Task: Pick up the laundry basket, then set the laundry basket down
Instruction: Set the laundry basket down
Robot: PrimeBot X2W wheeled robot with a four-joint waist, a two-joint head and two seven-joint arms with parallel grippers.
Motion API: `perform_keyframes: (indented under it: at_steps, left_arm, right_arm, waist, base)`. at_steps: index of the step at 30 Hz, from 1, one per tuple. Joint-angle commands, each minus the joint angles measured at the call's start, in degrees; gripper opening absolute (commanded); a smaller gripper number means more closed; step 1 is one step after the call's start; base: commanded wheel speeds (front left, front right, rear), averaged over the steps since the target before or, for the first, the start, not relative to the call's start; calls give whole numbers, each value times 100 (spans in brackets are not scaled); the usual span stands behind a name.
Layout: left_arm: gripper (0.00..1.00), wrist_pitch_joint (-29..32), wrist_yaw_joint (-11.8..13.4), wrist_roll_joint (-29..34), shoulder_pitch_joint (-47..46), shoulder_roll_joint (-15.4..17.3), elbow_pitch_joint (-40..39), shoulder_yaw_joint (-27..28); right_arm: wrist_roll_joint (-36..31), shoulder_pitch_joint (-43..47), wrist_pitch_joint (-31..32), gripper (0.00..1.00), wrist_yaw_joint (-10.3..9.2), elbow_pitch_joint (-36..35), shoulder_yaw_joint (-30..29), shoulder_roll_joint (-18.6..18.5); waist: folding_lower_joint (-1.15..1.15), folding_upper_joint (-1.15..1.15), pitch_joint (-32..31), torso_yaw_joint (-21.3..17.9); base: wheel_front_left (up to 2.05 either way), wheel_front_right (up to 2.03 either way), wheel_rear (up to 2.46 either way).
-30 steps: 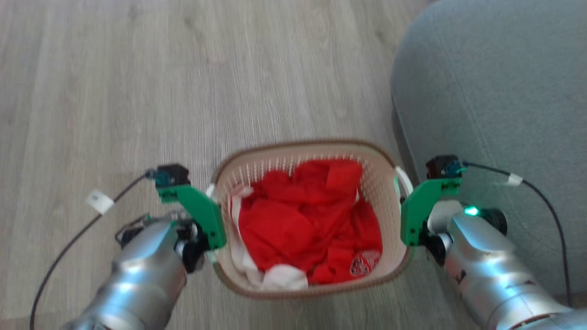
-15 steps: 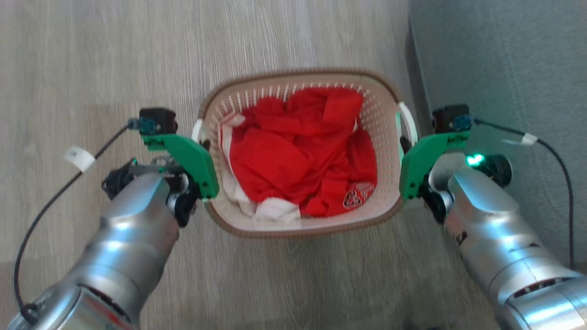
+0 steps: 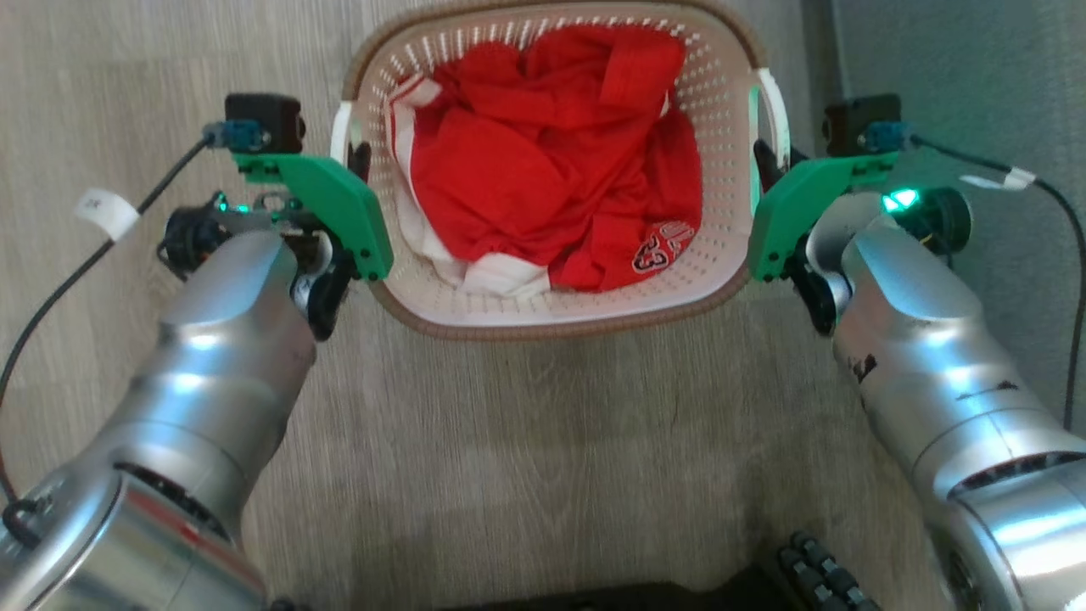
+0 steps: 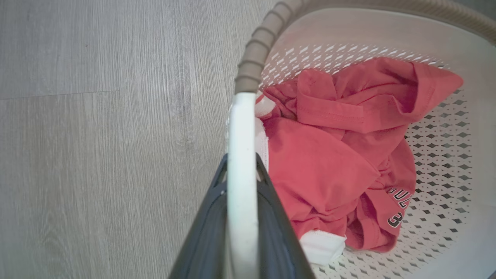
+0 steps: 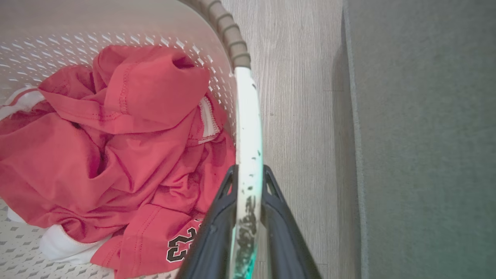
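Note:
The laundry basket, cream with perforated walls and a brown woven rim, hangs between my two arms at the top of the head view, holding red and white clothing. My left gripper is shut on the basket's white left handle, which runs between its dark fingers. My right gripper is shut on the white right handle, likewise between its fingers. Whether the basket's bottom touches the floor I cannot tell.
Grey wood-look floor spreads under and left of the basket. A grey upholstered piece stands close on the right, just past the right handle. My dark base shows at the bottom edge.
The head view has shifted, so the camera moved. The basket and both grippers now sit higher and look larger in it. Both grips on the handles are unchanged.

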Motion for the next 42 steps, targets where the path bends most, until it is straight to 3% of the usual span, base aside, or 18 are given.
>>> perform_keyframes:
  at_steps: [1,17,42]
  left_arm:
    - [0,-130,48,37,-233,429,66,106]
    - [0,-269,-7,29,-494,407,67,80]
    - [0,-143,-58,-36,-536,318,67,-6]
  right_arm:
    - [-134,25,-59,0,-109,-9,-72,-255]
    - [-861,-263,-4,0,-109,-7,-911,-240]
    - [-1056,-295,231,0,-109,-7,-1152,-237]
  waist:
    - [-1,0,303,30]
    - [-1,0,1163,33]
    - [-1,0,1543,84]
  base:
    - [0,0,0]
    - [0,0,0]
    - [0,0,0]
